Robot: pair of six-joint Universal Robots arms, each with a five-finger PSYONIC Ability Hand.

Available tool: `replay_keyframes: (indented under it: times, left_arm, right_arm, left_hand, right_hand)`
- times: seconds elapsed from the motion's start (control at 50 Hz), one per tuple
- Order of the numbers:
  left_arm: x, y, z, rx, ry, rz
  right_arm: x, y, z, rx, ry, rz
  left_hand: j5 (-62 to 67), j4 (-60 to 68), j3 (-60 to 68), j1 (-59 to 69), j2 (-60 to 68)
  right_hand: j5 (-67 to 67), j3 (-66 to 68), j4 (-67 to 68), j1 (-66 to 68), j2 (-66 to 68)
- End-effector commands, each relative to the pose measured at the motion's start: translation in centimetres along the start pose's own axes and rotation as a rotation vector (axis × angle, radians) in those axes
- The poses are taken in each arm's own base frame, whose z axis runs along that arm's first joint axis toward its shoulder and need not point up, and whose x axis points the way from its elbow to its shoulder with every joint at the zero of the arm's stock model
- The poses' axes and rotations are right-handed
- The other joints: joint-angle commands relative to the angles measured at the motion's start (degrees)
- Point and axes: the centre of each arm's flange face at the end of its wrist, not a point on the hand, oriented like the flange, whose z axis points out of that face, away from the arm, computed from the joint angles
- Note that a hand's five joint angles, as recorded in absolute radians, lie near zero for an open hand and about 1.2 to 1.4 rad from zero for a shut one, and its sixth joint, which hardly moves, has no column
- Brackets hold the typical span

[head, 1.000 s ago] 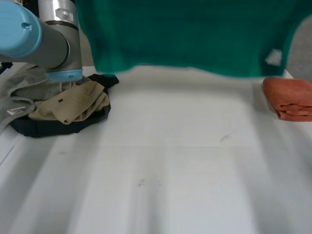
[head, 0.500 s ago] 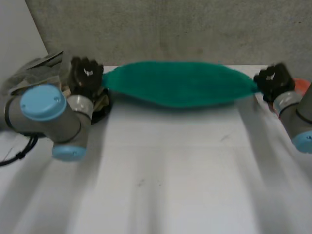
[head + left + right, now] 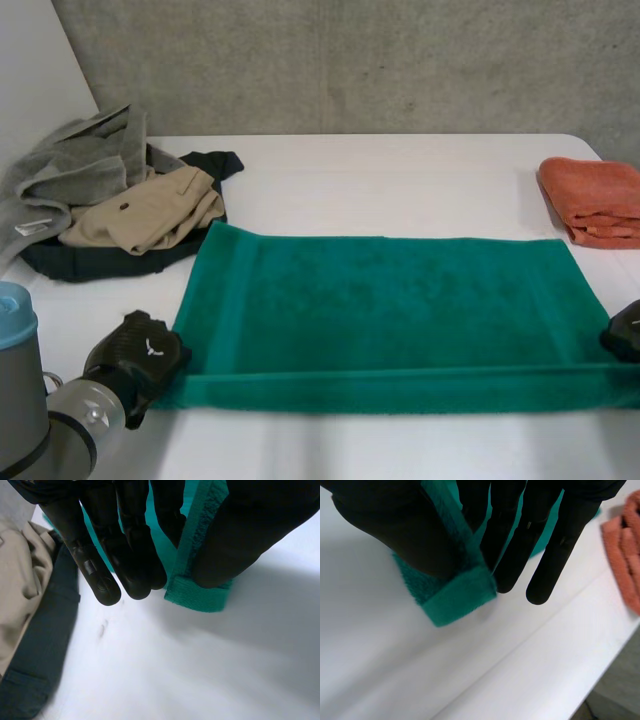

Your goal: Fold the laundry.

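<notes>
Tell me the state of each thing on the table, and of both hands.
Green terry towel: spread flat, near corners pinched.
Orange terry towel: folded.
Heap of grey, beige and dark clothes: crumpled, unfolded.
Left hand: shut on the towel's corner.
Right hand: shut on the other corner.

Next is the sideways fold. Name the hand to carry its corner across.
Left hand, probably. It and the right hand each pinch a near corner of the green towel; folding rightward leaves it clear of the clothes pile, nearer the folded orange towel.

Grey concrete wall (image 3: 350, 60) behind white table (image 3: 400, 180) w/ even light (white panel (image 3: 30, 80) at far-left corner).
</notes>
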Motion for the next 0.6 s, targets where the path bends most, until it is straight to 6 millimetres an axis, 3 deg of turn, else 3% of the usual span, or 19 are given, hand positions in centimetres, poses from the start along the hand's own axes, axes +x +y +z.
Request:
replay_keyframes:
  times: [0.02, 0.1, 0.32, 0.4, 0.5, 0.52, 0.54, 0.56, 0.58, 0.6]
  left_arm:
    - [-2.1, -2.2, 3.8, 0.092, -0.095, -0.014]
    - [-4.1, -4.7, 7.3, 0.204, -0.213, -0.038]
    - [-6.5, -7.9, 17.2, 0.321, -0.477, -0.11]
    - [-6.0, -8.1, 19.8, 0.321, -0.498, -0.083]
    - [-5.9, -8.5, 21.5, 0.334, -0.534, -0.038]
    - [-5.9, -8.6, 21.6, 0.339, -0.539, -0.036]
    - [-5.7, -8.7, 21.7, 0.345, -0.537, -0.033]
    - [-5.1, -8.8, 21.6, 0.355, -0.526, -0.033]
    - [-4.7, -9.1, 21.5, 0.365, -0.52, -0.028]
    - [-4.4, -9.3, 21.4, 0.375, -0.516, -0.026]
  right_arm:
    - [1.6, -1.8, 3.3, 0.102, 0.124, 0.049]
    - [1.9, -5.2, 5.8, 0.251, 0.237, 0.014]
    - [3.5, -9.1, 12.5, 0.408, 0.454, -0.049]
    - [4.2, -9.5, 14.7, 0.416, 0.513, -0.057]
    - [5.2, -9.9, 16.2, 0.436, 0.583, -0.053]
    - [5.3, -10.0, 16.3, 0.439, 0.597, -0.052]
    - [5.3, -10.0, 16.4, 0.436, 0.606, -0.053]
    - [5.0, -10.2, 16.4, 0.43, 0.609, -0.051]
    - [5.0, -10.3, 16.2, 0.429, 0.614, -0.047]
    - [4.9, -10.6, 16.0, 0.431, 0.616, -0.04]
  left_hand:
    - [12.79, 10.99, 11.28, 14.72, 11.26]
    - [12.79, 10.99, 11.28, 14.72, 11.26]
    - [12.79, 10.99, 11.28, 14.72, 11.26]
    - [12.79, 10.99, 11.28, 14.72, 11.26]
    - [12.79, 10.99, 11.28, 14.72, 11.26]
    - [12.79, 10.99, 11.28, 14.72, 11.26]
    - [-1.18, -2.98, -2.68, 0.75, -2.7]
    - [-43.28, -45.08, -44.79, -41.36, -44.81]
    - [-57.21, -59.01, -58.72, -55.28, -58.74]
    - [-57.21, -59.01, -58.72, -55.28, -58.74]
  right_hand:
    - [11.23, 11.67, 11.25, 15.77, 12.76]
    - [11.23, 11.67, 11.25, 15.77, 12.76]
    - [11.23, 11.67, 11.25, 15.77, 12.76]
    - [11.23, 11.67, 11.25, 15.77, 12.76]
    - [11.23, 11.67, 11.25, 15.77, 12.76]
    - [3.13, 3.57, 3.15, 7.67, 4.66]
    - [-26.27, -25.82, -26.24, -21.72, -24.73]
    - [-58.77, -58.33, -58.75, -54.23, -57.24]
    - [-58.77, -58.33, -58.75, -54.23, -57.24]
    - [-58.77, -58.33, -58.75, -54.23, -57.24]
